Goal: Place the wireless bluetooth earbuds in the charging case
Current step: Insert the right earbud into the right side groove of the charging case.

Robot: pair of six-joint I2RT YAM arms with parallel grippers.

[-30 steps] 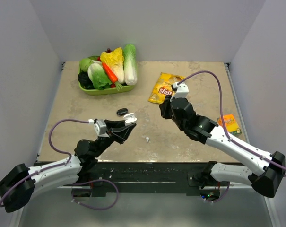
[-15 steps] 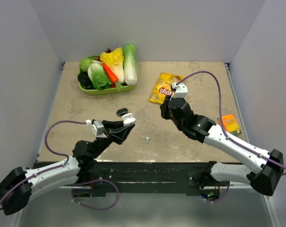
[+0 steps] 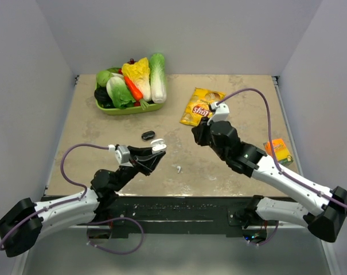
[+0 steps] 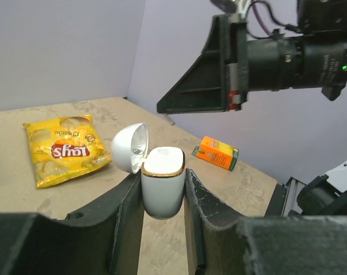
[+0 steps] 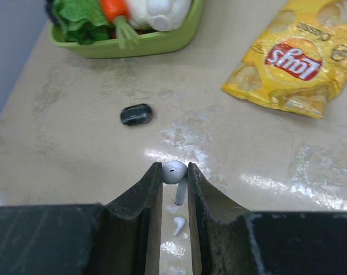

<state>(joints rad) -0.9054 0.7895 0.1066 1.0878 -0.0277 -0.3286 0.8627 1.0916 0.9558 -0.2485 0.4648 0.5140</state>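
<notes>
My left gripper (image 3: 154,152) is shut on the white charging case (image 4: 162,192) and holds it upright above the table, its lid (image 4: 129,148) hinged open to the back. My right gripper (image 3: 196,134) is shut on a white stemmed earbud (image 5: 174,172), pinched by its head with the stem pointing down, above the table. A second white earbud (image 3: 178,169) lies on the table between the arms; it also shows below the held one in the right wrist view (image 5: 179,225). The right gripper also appears in the left wrist view, high above the case.
A small dark rounded object (image 3: 148,136) lies on the table behind the left gripper. A green tray of vegetables (image 3: 130,107) stands at the back left. A yellow chips bag (image 3: 199,105) lies at the back centre. An orange box (image 3: 277,149) lies at the right.
My right gripper has edged slightly left with the earbud in it. My left gripper keeps the open case almost still.
</notes>
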